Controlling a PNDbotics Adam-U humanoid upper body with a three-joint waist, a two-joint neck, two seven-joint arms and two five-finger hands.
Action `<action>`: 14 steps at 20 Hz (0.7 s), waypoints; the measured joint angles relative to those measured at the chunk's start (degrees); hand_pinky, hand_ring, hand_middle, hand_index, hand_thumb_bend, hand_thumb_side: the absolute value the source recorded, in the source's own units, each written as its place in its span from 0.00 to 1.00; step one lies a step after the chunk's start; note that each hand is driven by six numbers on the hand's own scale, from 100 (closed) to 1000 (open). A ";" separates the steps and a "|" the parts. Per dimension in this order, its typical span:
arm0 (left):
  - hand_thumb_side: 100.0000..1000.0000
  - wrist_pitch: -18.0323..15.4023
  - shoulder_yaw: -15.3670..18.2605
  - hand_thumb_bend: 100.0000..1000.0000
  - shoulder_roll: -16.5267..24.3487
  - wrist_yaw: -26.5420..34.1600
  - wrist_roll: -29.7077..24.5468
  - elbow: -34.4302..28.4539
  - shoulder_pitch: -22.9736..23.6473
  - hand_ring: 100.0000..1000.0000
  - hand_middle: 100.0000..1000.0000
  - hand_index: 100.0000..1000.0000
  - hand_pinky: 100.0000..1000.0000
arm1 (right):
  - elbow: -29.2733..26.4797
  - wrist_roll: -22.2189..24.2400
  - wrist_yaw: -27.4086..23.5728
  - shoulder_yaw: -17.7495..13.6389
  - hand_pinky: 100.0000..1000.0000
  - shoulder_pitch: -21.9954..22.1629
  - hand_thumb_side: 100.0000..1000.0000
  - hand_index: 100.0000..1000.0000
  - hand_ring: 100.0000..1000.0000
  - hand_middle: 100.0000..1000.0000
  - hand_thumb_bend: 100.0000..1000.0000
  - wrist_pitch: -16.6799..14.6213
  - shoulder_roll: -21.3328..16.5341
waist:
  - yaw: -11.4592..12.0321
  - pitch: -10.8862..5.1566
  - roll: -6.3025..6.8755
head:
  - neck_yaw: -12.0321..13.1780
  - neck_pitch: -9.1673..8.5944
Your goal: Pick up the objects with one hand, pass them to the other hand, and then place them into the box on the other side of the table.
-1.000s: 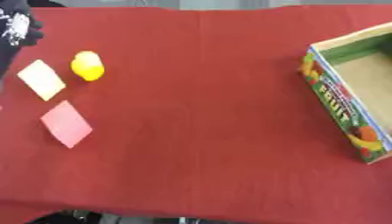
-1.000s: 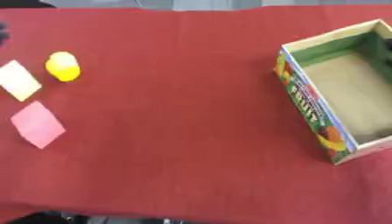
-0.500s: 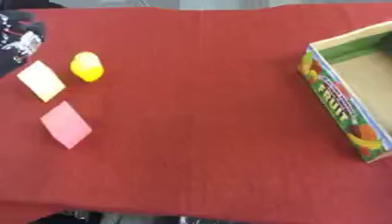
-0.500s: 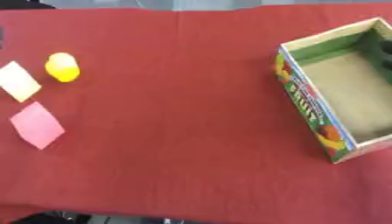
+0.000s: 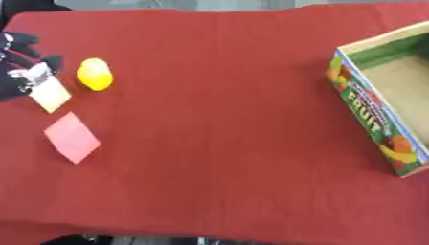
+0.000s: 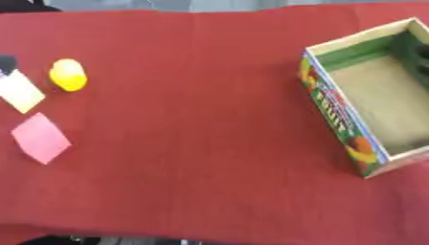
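Left hand [image 5: 23,64] moved in, hovering above pale yellow card [image 5: 50,94]

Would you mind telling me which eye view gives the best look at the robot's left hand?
The left eye view shows it best: the left hand comes in at the left edge, its dark fingers over the upper end of the pale yellow card. The right eye view catches only a dark fingertip at its left edge, just above that card.
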 measured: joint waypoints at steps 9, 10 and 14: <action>0.40 10.20 -1.96 0.81 0.54 -12.28 -11.82 0.59 -1.83 0.83 0.77 0.83 0.90 | 0.00 0.16 0.00 0.02 0.98 -0.06 0.55 0.96 1.00 0.83 0.00 0.07 0.00 | -0.55 0.00 0.21 | 1.38 0.00; 0.39 10.66 -2.22 0.81 0.55 -13.83 -13.23 0.78 -2.06 0.83 0.77 0.83 0.90 | 0.00 0.17 0.00 0.02 0.98 -0.06 0.55 0.96 1.00 0.83 0.00 0.08 0.00 | -0.61 0.00 0.26 | 1.46 0.00; 0.31 11.70 -3.41 0.79 0.77 -18.22 -18.11 1.54 -2.51 0.83 0.77 0.82 0.92 | 0.00 0.25 0.00 0.03 0.98 -0.08 0.55 0.96 1.00 0.83 0.00 0.13 0.00 | -0.65 0.00 0.30 | 2.07 0.00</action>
